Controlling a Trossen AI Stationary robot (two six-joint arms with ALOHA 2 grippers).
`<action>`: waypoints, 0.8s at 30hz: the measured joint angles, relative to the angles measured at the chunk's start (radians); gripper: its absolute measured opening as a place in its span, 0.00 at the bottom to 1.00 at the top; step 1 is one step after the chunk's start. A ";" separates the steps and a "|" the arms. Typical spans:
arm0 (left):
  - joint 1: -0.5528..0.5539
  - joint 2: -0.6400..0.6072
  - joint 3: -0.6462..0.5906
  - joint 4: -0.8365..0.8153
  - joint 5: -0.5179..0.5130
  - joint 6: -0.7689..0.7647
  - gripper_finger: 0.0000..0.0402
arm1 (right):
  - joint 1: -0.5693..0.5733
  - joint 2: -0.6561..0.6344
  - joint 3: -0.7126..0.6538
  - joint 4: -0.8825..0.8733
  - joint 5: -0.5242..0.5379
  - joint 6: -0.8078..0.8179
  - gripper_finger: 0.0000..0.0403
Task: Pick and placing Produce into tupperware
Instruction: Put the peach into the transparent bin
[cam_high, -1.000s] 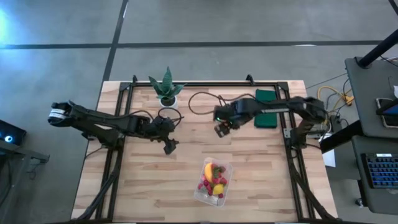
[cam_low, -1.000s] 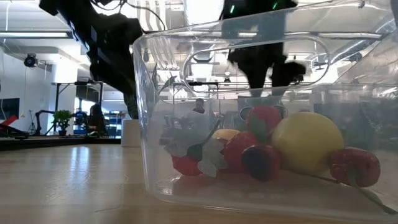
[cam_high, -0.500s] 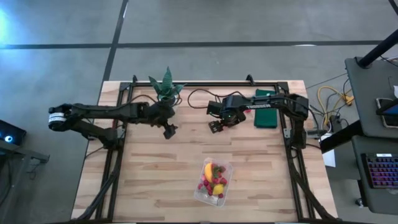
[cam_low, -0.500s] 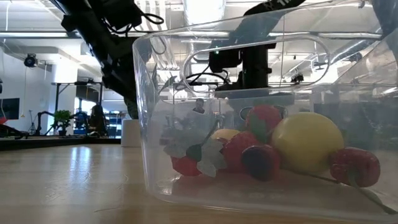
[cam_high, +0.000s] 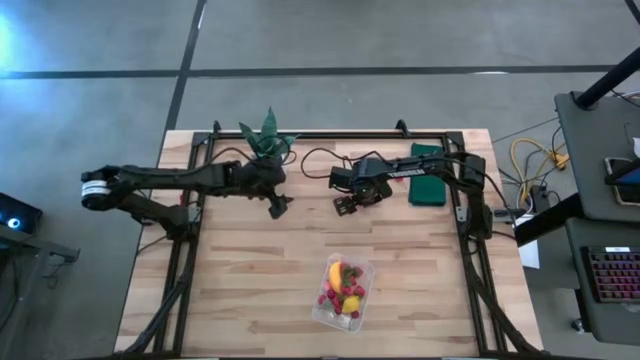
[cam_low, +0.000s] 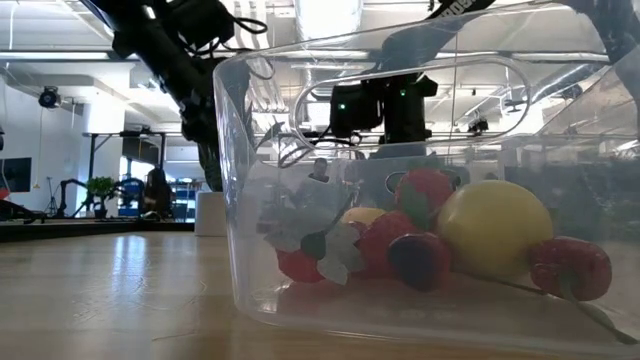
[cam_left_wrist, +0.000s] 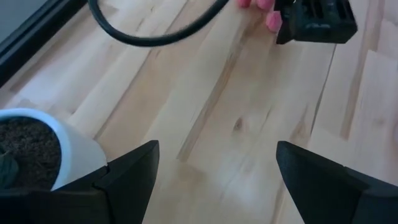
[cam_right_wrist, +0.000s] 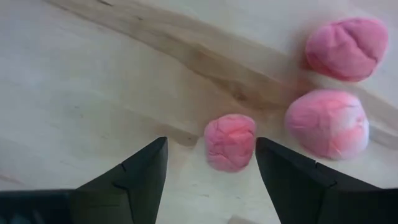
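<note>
The right gripper (cam_right_wrist: 211, 165) has stayed clear of the tub (cam_high: 343, 292) over the last second and dropped low over the table (cam_high: 420, 280) near its far side. Its jaws stand apart, with one pink berry (cam_right_wrist: 231, 141) sitting between the tips and just ahead of them. Two more pink berries (cam_right_wrist: 327, 122) lie beyond it, off to one side of the jaws and clear of them. This looks like the approach for the next pick; closing on the centred berry seems the next step.

The tub sits well apart from both grippers, already holding a banana (cam_high: 334, 273), a lemon (cam_low: 492, 227) and red berries (cam_low: 570, 265).

The left gripper (cam_left_wrist: 214, 163) has moved in beside the plant pot (cam_left_wrist: 43, 146), jaws wide apart and empty.
</note>
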 joint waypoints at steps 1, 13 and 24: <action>0.000 0.005 0.000 0.003 0.000 0.001 0.77 | 0.000 -0.001 0.000 0.004 0.000 -0.004 0.58; 0.042 0.180 0.001 0.294 0.188 0.063 0.77 | 0.002 -0.214 0.000 -0.010 0.101 0.004 0.58; 0.084 0.539 0.178 0.570 0.463 0.090 0.77 | 0.042 -0.551 0.000 -0.145 0.324 0.092 0.58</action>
